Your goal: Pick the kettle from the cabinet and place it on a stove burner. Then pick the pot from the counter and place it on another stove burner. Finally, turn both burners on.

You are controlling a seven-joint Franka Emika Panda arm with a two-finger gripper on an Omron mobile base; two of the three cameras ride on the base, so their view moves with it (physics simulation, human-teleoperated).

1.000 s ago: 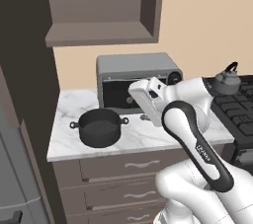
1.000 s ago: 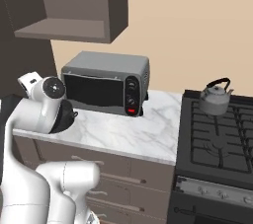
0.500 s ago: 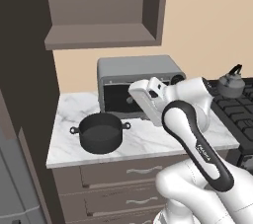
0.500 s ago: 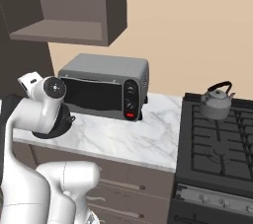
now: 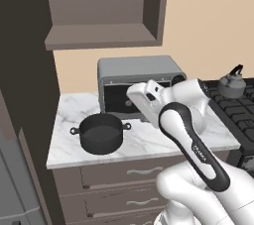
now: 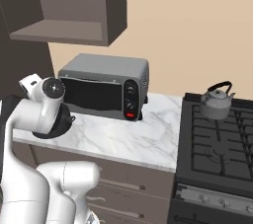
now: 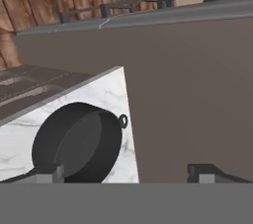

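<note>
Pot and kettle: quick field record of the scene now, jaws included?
kettle: upright on a rear stove burner
pot: on the counter, left of the toaster oven, no lid, not held
gripper: jaws open, nothing between them, near the pot
cabinet: shelf bare
</note>
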